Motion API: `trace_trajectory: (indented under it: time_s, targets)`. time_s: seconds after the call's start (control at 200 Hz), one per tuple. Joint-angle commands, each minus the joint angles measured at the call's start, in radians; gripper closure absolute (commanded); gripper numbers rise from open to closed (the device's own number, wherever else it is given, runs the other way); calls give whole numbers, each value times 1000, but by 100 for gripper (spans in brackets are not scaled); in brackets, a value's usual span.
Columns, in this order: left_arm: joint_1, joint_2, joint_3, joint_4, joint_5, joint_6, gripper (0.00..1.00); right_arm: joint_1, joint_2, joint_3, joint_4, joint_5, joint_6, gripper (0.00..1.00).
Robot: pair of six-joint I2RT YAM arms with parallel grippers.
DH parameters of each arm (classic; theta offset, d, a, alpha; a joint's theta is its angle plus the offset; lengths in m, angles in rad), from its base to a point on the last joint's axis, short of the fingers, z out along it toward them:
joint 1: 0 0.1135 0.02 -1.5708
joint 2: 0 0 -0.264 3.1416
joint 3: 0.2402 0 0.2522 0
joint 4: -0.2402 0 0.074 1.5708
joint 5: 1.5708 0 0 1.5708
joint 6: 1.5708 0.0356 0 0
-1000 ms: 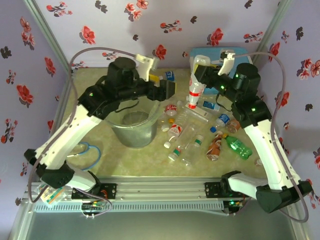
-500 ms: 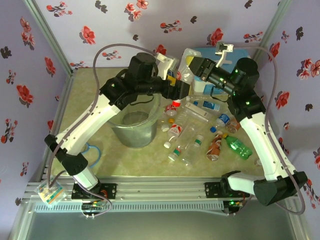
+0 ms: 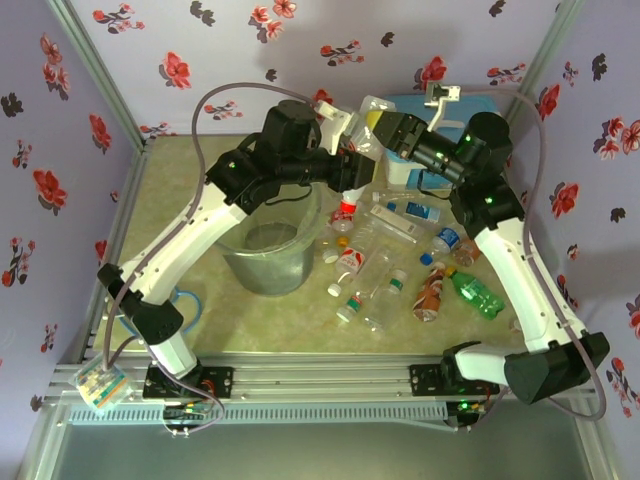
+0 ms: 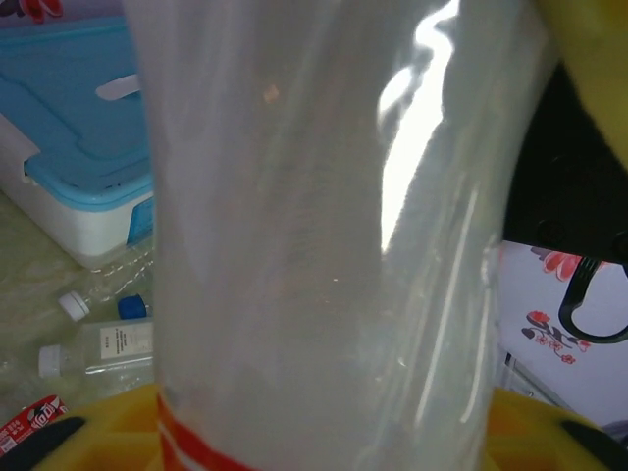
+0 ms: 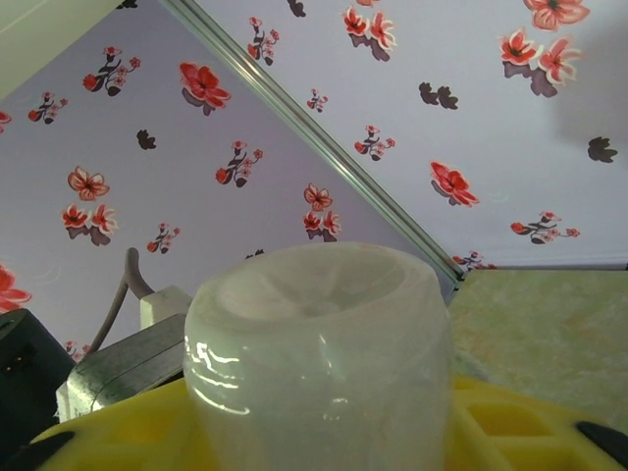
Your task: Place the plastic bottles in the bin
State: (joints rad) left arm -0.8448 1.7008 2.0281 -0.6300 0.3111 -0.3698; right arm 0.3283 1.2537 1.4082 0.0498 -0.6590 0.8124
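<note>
Left gripper [image 3: 355,168] around clear, glossy cylindrical bottle [image 4: 324,245]

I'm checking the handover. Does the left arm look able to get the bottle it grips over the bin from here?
Probably yes. The left gripper is shut on the bottle and the bin stands open just beside it, nothing between. The right gripper at the bottle's base should clear first.

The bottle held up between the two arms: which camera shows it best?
The top external view: the bottle shows along most of its length, clear base to red end, between both arms. The left wrist view gives its clear body and red band close up; the right wrist view its rounded base.
</note>
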Motion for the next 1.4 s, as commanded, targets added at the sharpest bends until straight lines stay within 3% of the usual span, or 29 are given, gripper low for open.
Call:
trace_trajectory:
  time_s: [0.0, 0.15, 0.24, 0.525, 0.855, 1.2, 1.395]
  targets:
    - [23, -9, 14, 30, -2, -7, 63, 9, 13, -9, 27, -39, 0, 42]
    - [68, -42, -2, 20, -4, -13, 63, -8, 16, 43, -73, -36, -44, 14]
    - [100, -84, -34, 9, -24, -8, 63, -34, -5, 57, -153, -17, -95, 7]
    - [206, -213, -118, -193, -191, 67, 63, -106, -109, -14, -334, 116, -238, 6]
    - [237, -222, -205, -427, -420, 138, 63, -175, -214, -156, -542, 283, -326, 7]
    - [237, -245, -385, -420, -448, 161, 63, -215, -265, -258, -640, 382, -383, 6]
    - [237, -258, -465, -406, -442, 165, 58, -218, -262, -282, -654, 400, -398, 5]
